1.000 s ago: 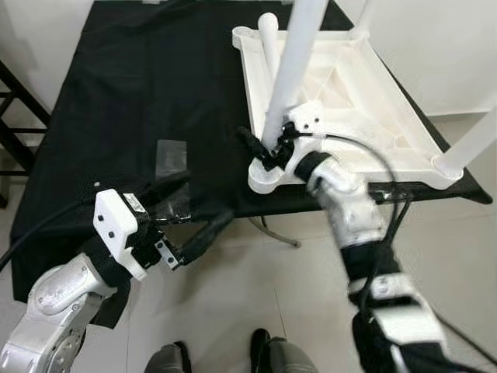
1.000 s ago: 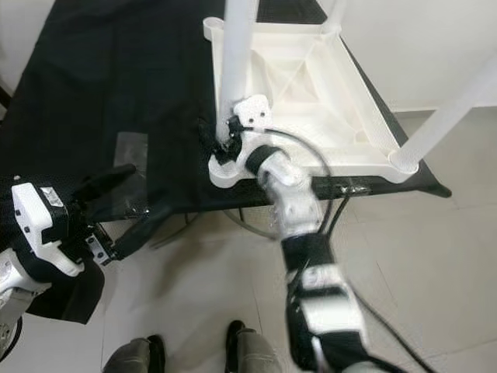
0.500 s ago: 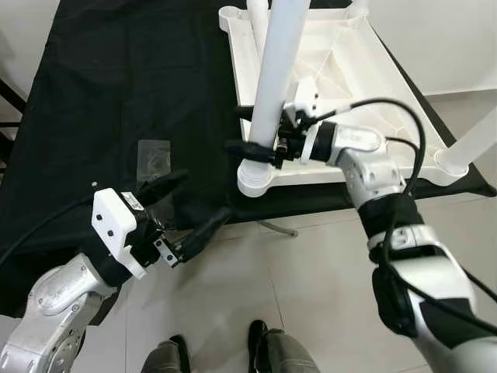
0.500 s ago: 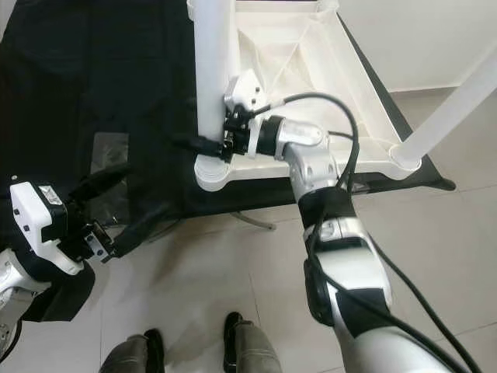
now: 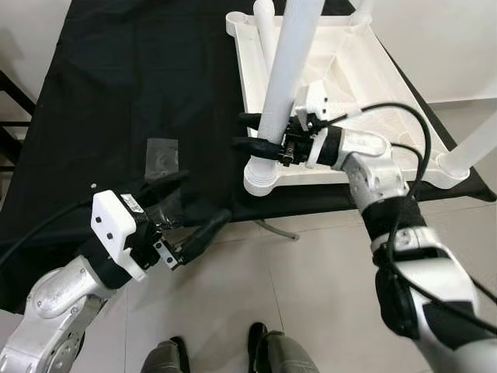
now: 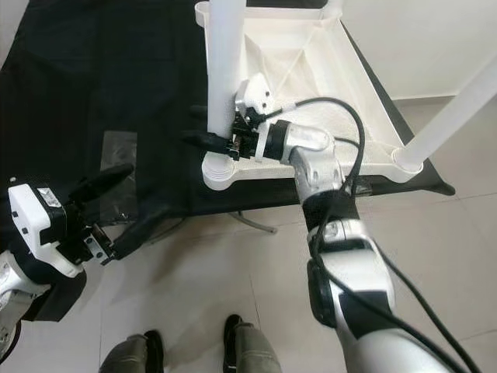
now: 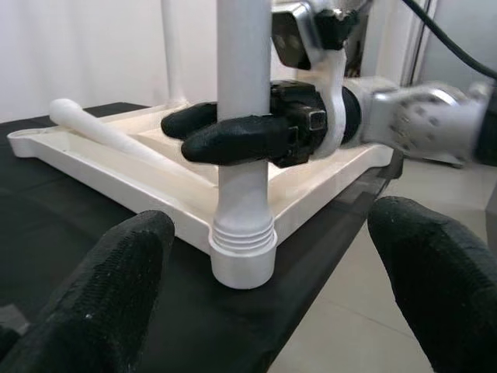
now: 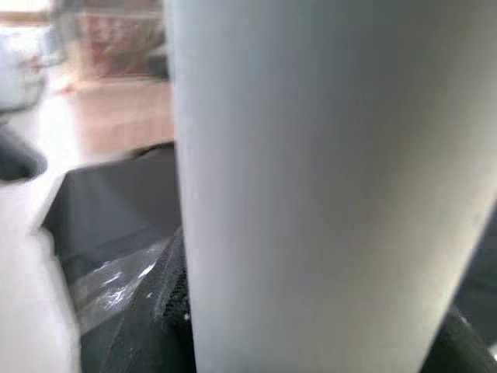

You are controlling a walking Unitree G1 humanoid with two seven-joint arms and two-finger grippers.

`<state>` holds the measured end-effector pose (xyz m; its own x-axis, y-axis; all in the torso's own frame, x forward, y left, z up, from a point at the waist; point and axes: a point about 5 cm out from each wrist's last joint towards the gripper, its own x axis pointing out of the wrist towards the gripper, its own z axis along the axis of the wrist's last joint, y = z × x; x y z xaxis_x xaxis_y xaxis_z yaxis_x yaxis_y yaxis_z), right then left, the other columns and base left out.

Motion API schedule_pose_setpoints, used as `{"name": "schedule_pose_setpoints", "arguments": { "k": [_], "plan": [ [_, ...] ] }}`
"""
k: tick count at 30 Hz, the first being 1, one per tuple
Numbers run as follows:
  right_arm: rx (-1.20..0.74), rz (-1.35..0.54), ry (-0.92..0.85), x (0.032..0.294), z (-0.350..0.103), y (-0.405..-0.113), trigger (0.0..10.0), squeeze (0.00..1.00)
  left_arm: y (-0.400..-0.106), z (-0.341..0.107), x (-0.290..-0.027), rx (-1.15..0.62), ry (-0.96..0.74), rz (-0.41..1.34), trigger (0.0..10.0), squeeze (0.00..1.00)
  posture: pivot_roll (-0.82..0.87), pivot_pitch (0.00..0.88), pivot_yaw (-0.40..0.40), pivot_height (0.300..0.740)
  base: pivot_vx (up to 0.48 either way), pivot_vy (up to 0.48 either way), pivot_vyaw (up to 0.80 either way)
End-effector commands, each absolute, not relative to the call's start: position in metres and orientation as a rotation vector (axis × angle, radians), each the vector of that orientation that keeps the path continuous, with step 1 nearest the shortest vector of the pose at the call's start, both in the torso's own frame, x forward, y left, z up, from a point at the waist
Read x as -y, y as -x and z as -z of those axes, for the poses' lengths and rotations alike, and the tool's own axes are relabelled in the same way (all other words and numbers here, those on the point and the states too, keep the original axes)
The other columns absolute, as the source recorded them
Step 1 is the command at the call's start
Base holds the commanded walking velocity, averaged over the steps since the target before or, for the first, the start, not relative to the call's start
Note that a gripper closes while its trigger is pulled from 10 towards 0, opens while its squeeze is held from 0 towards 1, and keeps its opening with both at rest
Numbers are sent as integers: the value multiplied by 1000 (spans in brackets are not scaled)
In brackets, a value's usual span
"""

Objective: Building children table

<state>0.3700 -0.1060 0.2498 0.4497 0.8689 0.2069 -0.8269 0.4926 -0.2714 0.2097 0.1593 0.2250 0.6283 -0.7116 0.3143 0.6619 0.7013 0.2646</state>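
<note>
Two grippers are working around the overturned white children's tabletop (image 5: 365, 85), which is lying underside-up on the black-draped table (image 5: 140, 85). At the tabletop's near-left corner, a white table leg (image 5: 283, 85) is standing upright in its corner socket (image 5: 264, 177), and the left wrist view is showing a ribbed collar where the leg is meeting that socket. The right gripper (image 5: 250, 132) is reaching in from the tabletop's right side, with its two black fingers (image 7: 233, 134) closing around the leg just above the socket, one on each side of the tube, pressing against it. Another white leg (image 5: 475, 144) is rising from the tabletop's near-right corner, and a loose leg (image 5: 266, 39) is lying inside the tabletop's frame near the far-left corner. The left gripper (image 5: 186, 211) is hanging off the table's near edge, left of the socket and well apart from the leg, its fingers (image 5: 203, 233) spreading wide with nothing between them. A strip of clear tape is lying flat on the black cloth, left of the tabletop. Beyond the near edge of the table, the pale tiled floor (image 5: 311, 295) is showing.
</note>
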Motion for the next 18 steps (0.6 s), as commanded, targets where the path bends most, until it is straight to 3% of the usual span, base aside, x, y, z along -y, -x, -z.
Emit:
{"name": "schedule_pose_setpoints", "arguments": {
  "k": [1, 4, 10, 16, 17, 18],
  "plan": [
    [212, -628, 91, 120, -209, -375, 0, 0, -207, -221, -160, 398, -126, 801, 10000, 0, 47, 295, -113, 740, 0, 0, 0],
    [195, -448, 89, 119, -191, -364, 0, 0, -208, -220, -160, 393, -125, 807, 10000, 0, 49, 303, -104, 740, 0, 0, 0],
    [158, -401, 89, 107, -175, -354, 0, 0, -212, -220, -160, 391, -123, 815, 10000, 0, 45, 283, -90, 740, 0, 0, 0],
    [179, -429, 106, 104, -185, -365, 0, 0, -212, -219, -161, 389, -129, 811, 10000, 0, 57, 281, -92, 740, 0, 0, 0],
    [190, -427, 115, 107, -190, -368, 4000, 0, -212, -219, -162, 386, -133, 806, 10000, 0, 59, 281, -89, 740, 0, 0, 0],
    [204, -422, 125, 108, -197, -370, 10000, 0, -212, -218, -163, 381, -140, 803, 10000, 0, 70, 282, -83, 740, 0, 0, 0]
  ]
}}
